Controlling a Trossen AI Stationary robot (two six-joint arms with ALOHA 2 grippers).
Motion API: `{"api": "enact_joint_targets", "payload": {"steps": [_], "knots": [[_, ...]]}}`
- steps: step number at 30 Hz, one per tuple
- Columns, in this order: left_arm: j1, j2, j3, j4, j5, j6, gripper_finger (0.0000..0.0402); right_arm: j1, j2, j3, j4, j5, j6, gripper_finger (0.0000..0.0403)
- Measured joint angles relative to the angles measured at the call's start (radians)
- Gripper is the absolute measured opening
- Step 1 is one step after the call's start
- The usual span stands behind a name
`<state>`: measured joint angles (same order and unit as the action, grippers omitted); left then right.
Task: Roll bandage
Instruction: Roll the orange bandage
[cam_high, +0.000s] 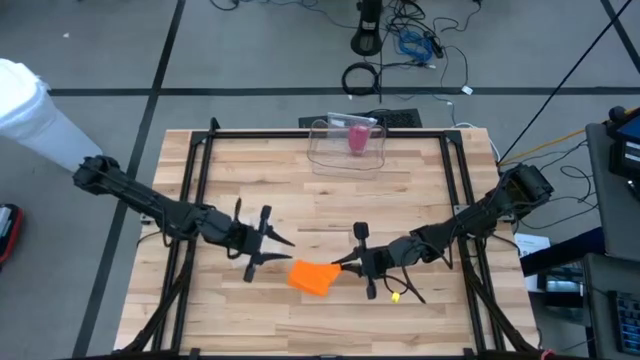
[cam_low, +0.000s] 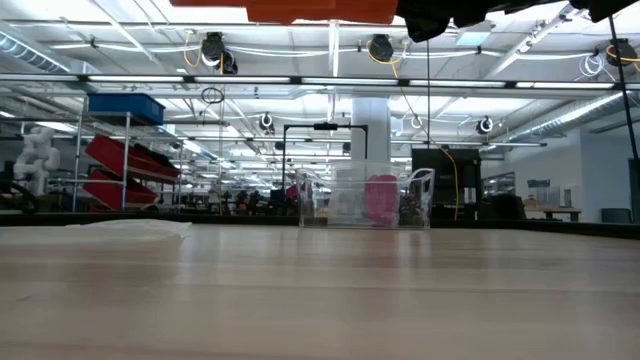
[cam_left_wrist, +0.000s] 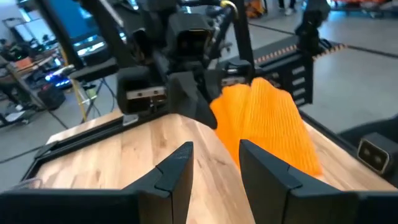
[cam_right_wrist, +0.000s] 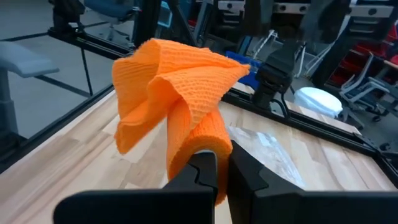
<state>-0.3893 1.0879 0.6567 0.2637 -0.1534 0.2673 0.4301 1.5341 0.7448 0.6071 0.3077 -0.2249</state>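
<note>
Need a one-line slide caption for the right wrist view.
Right gripper pinches the orange bandage above the wooden table.

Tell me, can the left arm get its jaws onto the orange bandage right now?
Probably yes. The left gripper has its jaws open, just short of the orange bandage, with bare table between them. The right gripper is shut on the bandage's far end, leaving the near side free.

Even bright overhead light, soft faint shadows on the table (cam_high: 330, 190). Low view: ceiling strip lights (cam_low: 300, 50) glare slightly, near tabletop blurred, background sharp. Wrist views: close fingers (cam_left_wrist: 180, 171) soft, slight edge distortion, background mildly defocused.
</note>
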Motion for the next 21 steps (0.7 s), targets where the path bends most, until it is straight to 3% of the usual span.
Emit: {"api": "enact_joint_targets", "payload": {"steps": [21], "knots": [[0.028,0.123,0.026,0.043,0.083,0.001,0.0135,-0.001,0.000,0.000,0.001,0.001,-0.020,0.0004]]}}
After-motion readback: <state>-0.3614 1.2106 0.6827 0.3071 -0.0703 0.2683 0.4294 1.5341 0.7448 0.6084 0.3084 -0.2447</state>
